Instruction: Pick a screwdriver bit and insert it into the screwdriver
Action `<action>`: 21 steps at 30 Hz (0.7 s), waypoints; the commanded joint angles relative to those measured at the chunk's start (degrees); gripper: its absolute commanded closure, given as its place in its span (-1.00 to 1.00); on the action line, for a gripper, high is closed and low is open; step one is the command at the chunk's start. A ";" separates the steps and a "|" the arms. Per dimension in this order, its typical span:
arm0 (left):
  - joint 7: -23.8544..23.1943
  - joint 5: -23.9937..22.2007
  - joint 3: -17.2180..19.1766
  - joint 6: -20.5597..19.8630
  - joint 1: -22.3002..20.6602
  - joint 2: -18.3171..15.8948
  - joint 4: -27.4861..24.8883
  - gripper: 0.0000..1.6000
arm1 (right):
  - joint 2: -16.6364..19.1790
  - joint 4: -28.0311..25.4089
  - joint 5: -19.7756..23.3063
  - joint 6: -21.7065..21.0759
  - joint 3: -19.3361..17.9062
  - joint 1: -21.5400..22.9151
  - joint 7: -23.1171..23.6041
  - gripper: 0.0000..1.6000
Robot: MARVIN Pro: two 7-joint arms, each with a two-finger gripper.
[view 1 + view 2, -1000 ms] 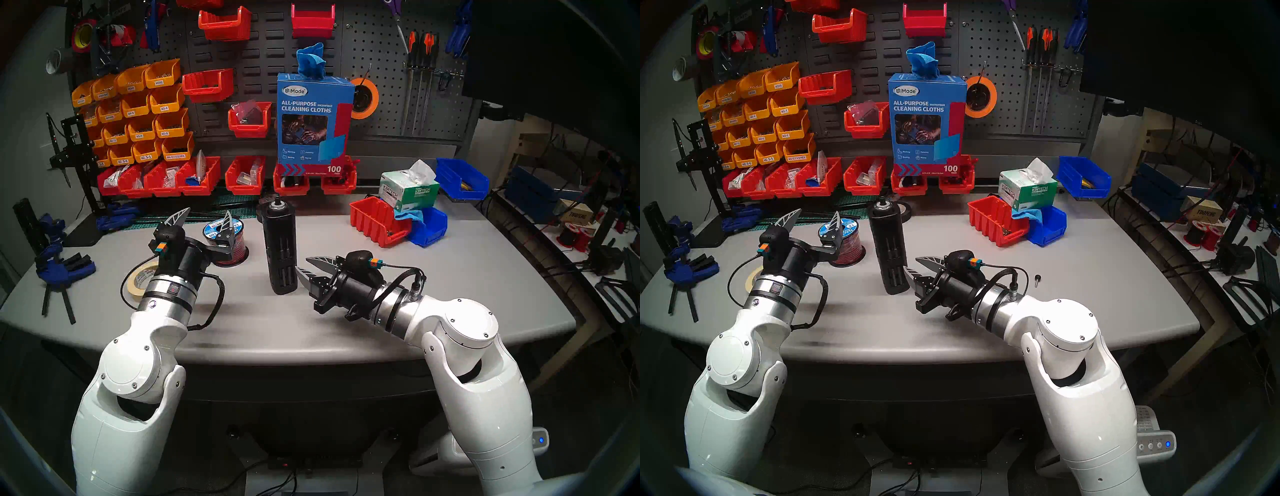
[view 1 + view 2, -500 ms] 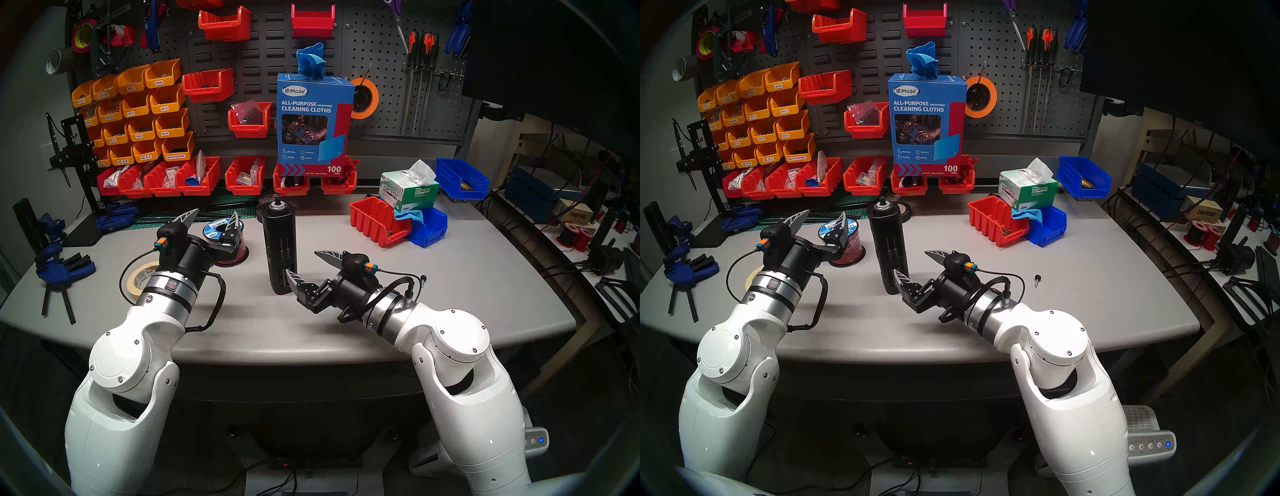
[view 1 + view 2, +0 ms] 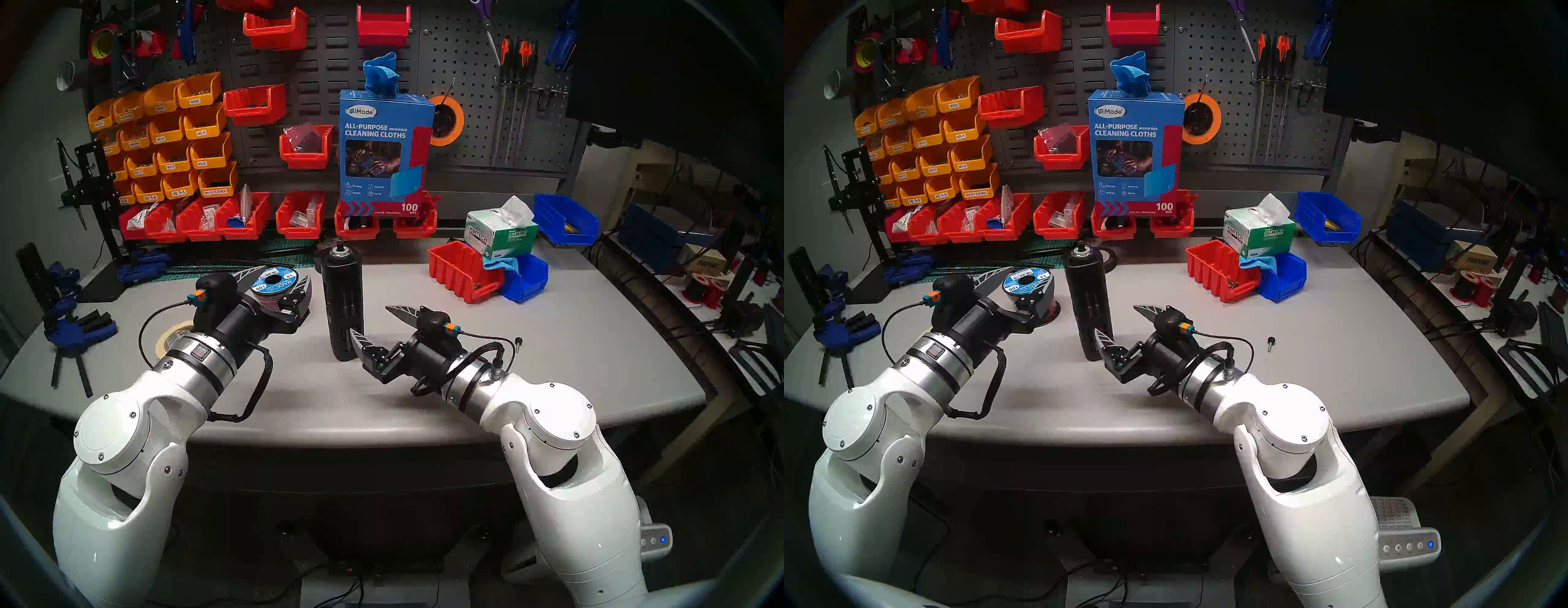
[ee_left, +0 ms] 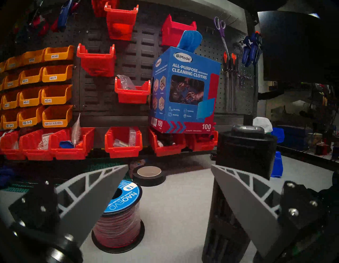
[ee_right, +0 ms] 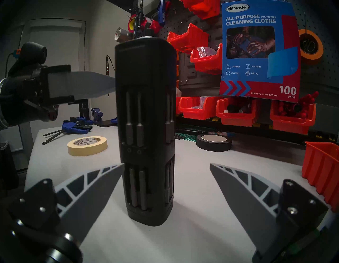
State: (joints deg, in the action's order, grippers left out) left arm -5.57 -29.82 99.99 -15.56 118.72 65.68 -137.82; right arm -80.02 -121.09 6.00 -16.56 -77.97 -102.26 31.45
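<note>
Screwdriver (image 3: 342, 302) stands upright on the gray table (image 3: 551, 339), flanked by the left gripper (image 3: 278, 283) and right gripper (image 3: 375, 325), both spread wide and empty.

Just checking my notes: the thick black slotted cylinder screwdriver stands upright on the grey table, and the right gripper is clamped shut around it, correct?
Not quite. The thick black slotted cylinder screwdriver does stand upright on the grey table, but the right gripper is open, holding nothing; the right wrist view shows this.

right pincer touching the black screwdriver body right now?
Cannot tell. The right pincer is open; its left finger overlaps the screwdriver edge in the right wrist view, no clear gap.
</note>
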 commanded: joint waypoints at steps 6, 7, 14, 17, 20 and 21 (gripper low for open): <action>-1.32 -1.03 -1.55 -0.88 -2.97 -0.79 -2.18 -1.00 | 0.48 -2.02 0.26 1.05 -0.39 1.12 1.38 -1.00; -1.20 -1.01 -1.40 -0.98 -2.93 -0.77 -2.18 -1.00 | 0.46 -2.01 0.25 1.04 -0.44 1.13 1.48 -1.00; 0.06 0.69 -0.35 -0.99 -1.86 -1.15 -2.18 -1.00 | 0.46 -1.98 0.48 0.76 -0.75 1.25 2.31 -1.00; 0.74 1.72 -0.15 -0.79 -1.22 -1.25 -2.18 -1.00 | 0.49 -1.93 0.60 0.68 -0.90 1.33 2.73 -1.00; 1.07 1.71 0.01 -1.18 -1.01 -1.23 -2.18 -1.00 | 0.60 -1.89 0.63 0.64 -1.02 1.44 3.16 -1.00; 1.37 1.78 -0.33 -1.73 -1.20 -1.27 -2.18 -1.00 | 0.62 -1.88 0.62 0.64 -1.06 1.47 3.27 -1.00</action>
State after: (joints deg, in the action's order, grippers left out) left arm -5.00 -28.67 99.13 -17.18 117.60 64.34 -138.10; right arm -79.33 -121.06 6.32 -16.41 -78.96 -102.17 34.21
